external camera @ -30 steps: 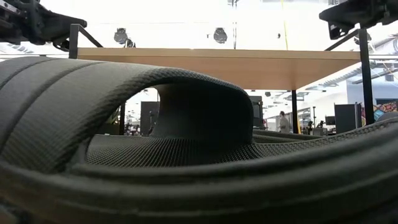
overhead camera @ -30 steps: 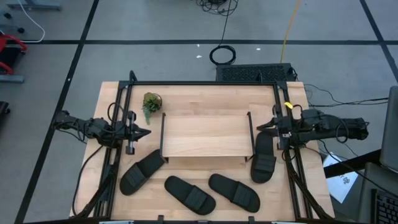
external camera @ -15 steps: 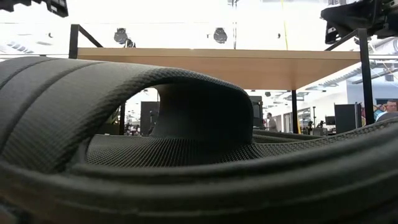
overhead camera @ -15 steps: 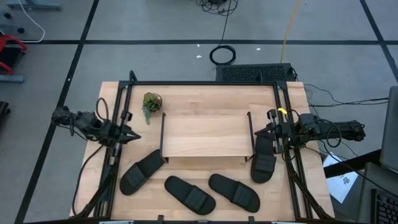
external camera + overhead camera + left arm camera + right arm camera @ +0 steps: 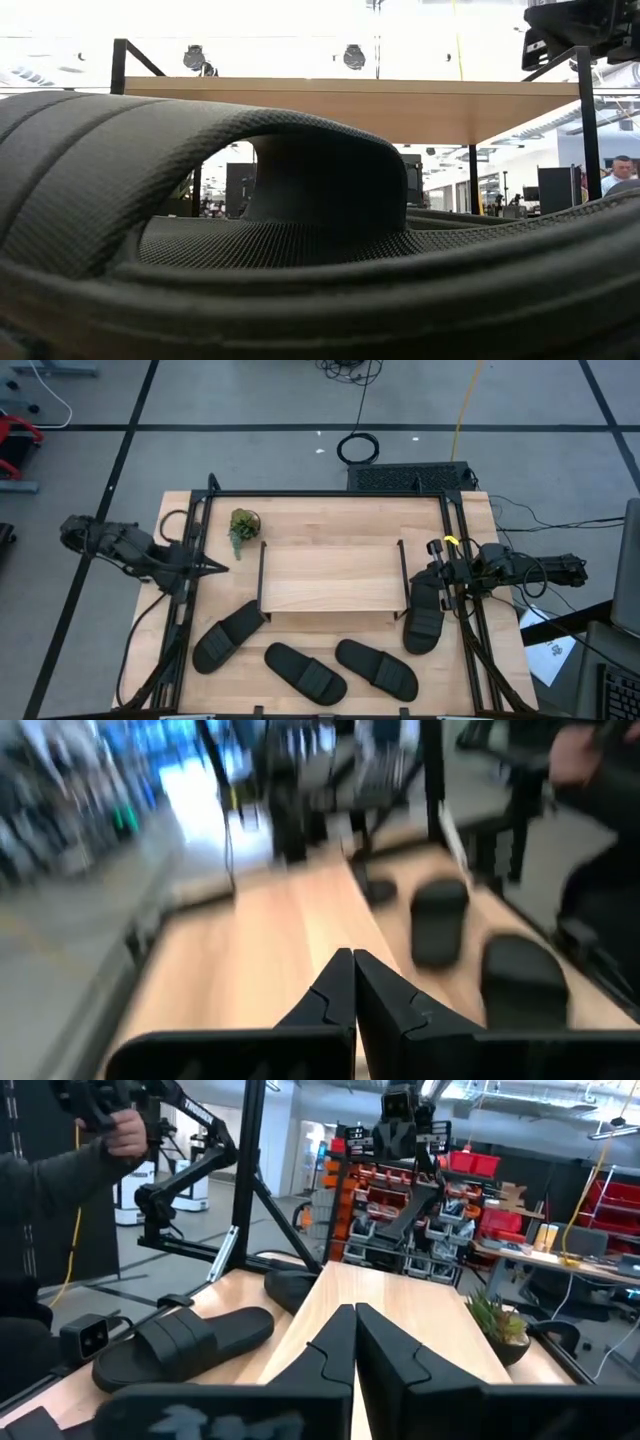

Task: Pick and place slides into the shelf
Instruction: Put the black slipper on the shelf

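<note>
Pale wood table point(image 5: 330, 522) carries 4 ribbed black slides point(image 5: 305, 672); plank-topped wire shelf point(image 5: 332, 577); both tools pinched together.

Slide point(image 5: 300, 250): fills low view, cropped at every edge but the top, hides the tabletop. Left wrist view: motion-blurred; two slides point(image 5: 440, 920) indistinct. Person point(image 5: 40, 1230): cropped at frame left.

2 dark jointed arms point(image 5: 120, 548), black cables looping alongside.
</note>
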Controlling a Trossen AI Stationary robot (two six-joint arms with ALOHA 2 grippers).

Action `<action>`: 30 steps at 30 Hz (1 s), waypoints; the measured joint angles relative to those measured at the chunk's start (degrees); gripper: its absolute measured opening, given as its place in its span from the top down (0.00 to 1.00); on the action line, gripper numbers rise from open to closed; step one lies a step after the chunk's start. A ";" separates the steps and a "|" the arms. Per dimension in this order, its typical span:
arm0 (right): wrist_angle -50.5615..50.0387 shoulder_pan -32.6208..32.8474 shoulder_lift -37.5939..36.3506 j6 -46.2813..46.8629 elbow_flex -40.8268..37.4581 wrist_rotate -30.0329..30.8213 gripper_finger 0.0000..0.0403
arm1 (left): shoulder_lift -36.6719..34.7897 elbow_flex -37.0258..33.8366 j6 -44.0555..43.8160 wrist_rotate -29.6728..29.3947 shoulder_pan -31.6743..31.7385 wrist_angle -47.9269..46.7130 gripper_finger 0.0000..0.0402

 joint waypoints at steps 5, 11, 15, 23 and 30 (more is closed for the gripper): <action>-0.02 0.00 0.00 -0.28 0.00 0.00 1.00 | 6.64 6.76 -11.58 -0.10 0.00 -14.34 0.94; -0.04 0.00 0.00 -0.90 0.00 0.00 1.00 | 10.56 8.80 -27.61 3.04 0.00 -24.34 0.77; -0.04 0.00 0.00 -1.17 0.00 -0.05 1.00 | 11.27 6.34 -34.31 6.31 0.00 -27.39 0.60; -0.06 0.00 0.00 -2.62 0.00 -5.97 1.00 | 11.22 -2.84 -47.99 15.57 0.00 -26.62 0.28; -1.14 0.00 0.00 -2.77 0.00 -5.98 1.00 | 11.25 -11.63 -51.46 23.25 -1.24 -14.28 0.13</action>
